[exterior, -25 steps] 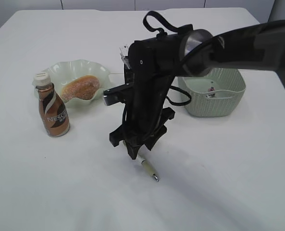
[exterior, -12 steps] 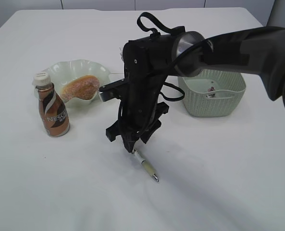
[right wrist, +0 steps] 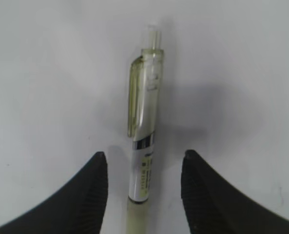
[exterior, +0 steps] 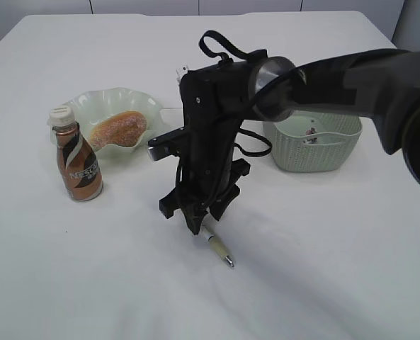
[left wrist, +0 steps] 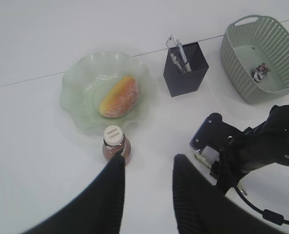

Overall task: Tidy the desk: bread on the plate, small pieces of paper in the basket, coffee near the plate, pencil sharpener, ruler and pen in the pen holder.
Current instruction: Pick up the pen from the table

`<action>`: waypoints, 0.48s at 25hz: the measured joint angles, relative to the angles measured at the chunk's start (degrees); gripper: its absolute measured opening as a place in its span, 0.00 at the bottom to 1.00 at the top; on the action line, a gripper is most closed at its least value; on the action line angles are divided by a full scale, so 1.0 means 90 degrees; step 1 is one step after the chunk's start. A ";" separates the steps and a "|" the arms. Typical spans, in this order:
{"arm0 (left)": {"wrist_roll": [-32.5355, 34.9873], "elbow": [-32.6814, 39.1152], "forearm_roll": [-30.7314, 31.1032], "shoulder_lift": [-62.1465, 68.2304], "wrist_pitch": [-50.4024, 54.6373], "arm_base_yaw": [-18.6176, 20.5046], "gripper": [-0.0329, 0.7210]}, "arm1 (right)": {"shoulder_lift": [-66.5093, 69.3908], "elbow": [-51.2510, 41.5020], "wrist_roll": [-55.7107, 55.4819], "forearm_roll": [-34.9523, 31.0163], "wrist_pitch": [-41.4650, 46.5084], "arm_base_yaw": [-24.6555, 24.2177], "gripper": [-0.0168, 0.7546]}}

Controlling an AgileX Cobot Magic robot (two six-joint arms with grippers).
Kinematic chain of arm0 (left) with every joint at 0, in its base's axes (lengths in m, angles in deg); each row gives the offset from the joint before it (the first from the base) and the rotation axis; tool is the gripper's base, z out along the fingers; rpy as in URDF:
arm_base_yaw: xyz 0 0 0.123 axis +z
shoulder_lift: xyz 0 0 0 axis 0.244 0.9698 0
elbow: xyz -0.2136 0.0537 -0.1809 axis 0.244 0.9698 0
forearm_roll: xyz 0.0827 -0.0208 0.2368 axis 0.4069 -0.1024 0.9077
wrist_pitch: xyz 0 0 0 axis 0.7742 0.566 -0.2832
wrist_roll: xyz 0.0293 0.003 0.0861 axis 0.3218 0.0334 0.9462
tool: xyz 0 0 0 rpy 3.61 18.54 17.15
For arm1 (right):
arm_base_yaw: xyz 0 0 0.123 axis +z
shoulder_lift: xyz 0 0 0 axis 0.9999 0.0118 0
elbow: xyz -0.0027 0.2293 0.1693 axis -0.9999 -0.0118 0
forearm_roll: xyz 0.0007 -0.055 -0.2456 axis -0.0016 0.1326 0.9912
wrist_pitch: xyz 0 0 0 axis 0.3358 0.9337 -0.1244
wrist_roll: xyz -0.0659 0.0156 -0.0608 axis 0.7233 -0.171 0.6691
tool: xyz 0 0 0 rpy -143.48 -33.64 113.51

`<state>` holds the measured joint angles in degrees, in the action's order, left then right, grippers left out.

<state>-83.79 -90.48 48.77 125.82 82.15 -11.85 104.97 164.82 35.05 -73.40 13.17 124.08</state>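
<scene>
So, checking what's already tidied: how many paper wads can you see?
1 bunched patch of paper lies in the basket; it may be two wads together. None shows on the desk, though the arm may hide one.

We see the pen (right wrist: 144, 141) lying on the white desk (right wrist: 47, 73), clicker end away from us; our right gripper (right wrist: 143, 187) straddles it, fingers (right wrist: 88, 195) apart, not touching.
</scene>
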 joint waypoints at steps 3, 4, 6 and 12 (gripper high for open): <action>0.0000 0.0000 0.0000 0.0000 0.0000 0.0000 0.36 | 0.0072 0.0000 0.0000 -0.0083 0.0060 0.0010 0.53; 0.0000 0.0000 0.0000 0.0000 0.0000 0.0000 0.36 | 0.0083 0.0000 0.0000 -0.0111 0.0066 0.0010 0.53; 0.0000 0.0000 0.0000 0.0000 0.0000 0.0000 0.36 | 0.0088 0.0000 0.0010 -0.0110 0.0092 0.0010 0.53; 0.0000 0.0000 0.0000 0.0000 0.0000 0.0000 0.36 | 0.0185 0.0000 0.0010 -0.0113 0.0116 0.0010 0.53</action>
<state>-83.79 -90.48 48.77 125.82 82.15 -11.85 106.64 164.82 35.14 -74.42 14.22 124.17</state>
